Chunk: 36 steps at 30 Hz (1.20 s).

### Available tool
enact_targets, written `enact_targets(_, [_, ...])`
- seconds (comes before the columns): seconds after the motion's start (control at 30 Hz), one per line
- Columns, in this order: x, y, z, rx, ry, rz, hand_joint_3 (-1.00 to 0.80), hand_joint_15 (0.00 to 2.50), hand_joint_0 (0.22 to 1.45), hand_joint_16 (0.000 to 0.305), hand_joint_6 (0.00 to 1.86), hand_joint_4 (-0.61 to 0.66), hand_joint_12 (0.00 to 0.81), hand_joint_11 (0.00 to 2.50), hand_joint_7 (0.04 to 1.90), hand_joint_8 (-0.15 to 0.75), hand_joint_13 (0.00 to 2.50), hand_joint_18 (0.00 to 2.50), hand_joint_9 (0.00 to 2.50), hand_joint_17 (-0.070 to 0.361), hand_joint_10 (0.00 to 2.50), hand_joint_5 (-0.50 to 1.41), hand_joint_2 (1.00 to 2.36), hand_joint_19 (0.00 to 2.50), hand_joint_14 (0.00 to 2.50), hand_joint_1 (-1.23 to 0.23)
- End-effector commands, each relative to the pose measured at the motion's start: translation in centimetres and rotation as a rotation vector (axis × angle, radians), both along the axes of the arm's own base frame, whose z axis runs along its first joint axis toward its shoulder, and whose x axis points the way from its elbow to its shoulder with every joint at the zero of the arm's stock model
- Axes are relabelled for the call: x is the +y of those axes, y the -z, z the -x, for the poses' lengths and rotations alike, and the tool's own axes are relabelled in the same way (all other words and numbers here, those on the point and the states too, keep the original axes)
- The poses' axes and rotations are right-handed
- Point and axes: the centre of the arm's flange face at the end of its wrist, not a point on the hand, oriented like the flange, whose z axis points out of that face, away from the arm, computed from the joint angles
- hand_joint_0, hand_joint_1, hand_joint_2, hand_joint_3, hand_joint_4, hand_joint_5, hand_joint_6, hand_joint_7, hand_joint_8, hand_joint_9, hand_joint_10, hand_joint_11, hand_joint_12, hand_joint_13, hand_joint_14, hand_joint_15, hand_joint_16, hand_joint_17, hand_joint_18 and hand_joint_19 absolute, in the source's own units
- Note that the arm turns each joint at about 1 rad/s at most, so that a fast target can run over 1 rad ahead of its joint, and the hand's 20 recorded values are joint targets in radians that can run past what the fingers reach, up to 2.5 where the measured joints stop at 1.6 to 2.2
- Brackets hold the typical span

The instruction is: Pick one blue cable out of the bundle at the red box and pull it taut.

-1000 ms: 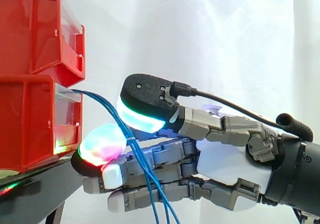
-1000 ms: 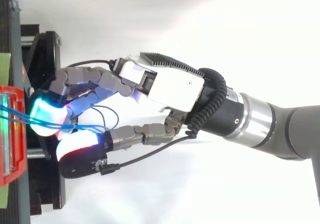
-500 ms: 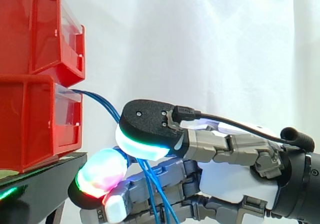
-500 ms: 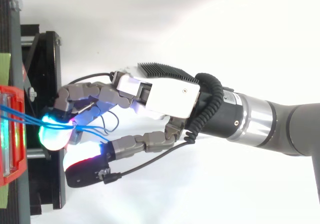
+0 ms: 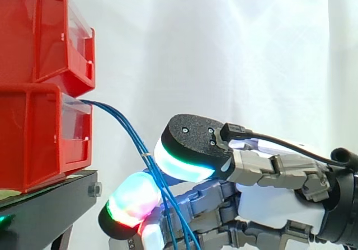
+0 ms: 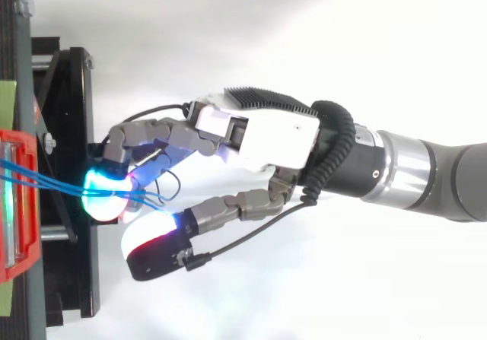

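Robotics lab, white curtain backdrop (image 5: 224, 48), stacked red bins (image 5: 39, 144) (on a black stand (image 5: 50, 199)), robot arm (image 6: 434, 180)

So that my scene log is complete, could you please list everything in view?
bins: two, red, stacked at the left on the stand.
stand: one, black, under the bins.
cables: several, blue, running from the lower bin's front down to the right, past the hand.
curtain: one, white, behind everything.
hand: one, grey and white with glowing pads, right of the stand, at the cables.
arm: one, silver and grey, coming in from the right edge.
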Motion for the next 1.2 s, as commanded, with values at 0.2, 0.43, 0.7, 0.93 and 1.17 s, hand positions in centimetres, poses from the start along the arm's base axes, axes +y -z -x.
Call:
enact_targets(0.2, [-1.5,-0.1,0.3,0.008,0.017,-0.012,-0.38,0.19,0.56,0.059,0.5,0.33,0.424,0.74,1.19,0.377,0.48,0.56,0.82,0.132,0.02,-0.1,1.01,0.36,0.01,-0.64])
enact_targets(0.43, [-1.7,-1.3,-0.5,-0.02,0.038,-0.014,-0.39,0.19,0.56,0.059,0.5,0.31,0.426,0.75,1.21,0.381,0.49,0.57,0.83,0.132,0.02,-0.1,1.01,0.36,0.01,-0.64])
enact_targets(0.7, [-1.7,-2.6,-1.2,-0.043,0.05,-0.009,-0.39,0.19,0.57,0.058,0.5,0.27,0.423,0.76,1.29,0.381,0.5,0.58,0.82,0.131,0.02,-0.09,1.01,0.36,0.01,-0.71])
enact_targets(0.93, [-1.5,-2.4,-1.2,-0.029,0.062,0.037,-0.4,0.19,0.57,0.058,0.5,0.27,0.424,0.78,1.33,0.377,0.5,0.58,0.81,0.131,0.01,-0.09,1.01,0.36,0.01,-0.74])
enact_targets(1.17, [-0.9,-2.0,-0.9,-0.006,0.065,0.057,-0.41,0.19,0.57,0.058,0.51,0.26,0.423,0.8,1.39,0.38,0.5,0.59,0.8,0.131,0.02,-0.1,1.01,0.35,0.01,-0.79])
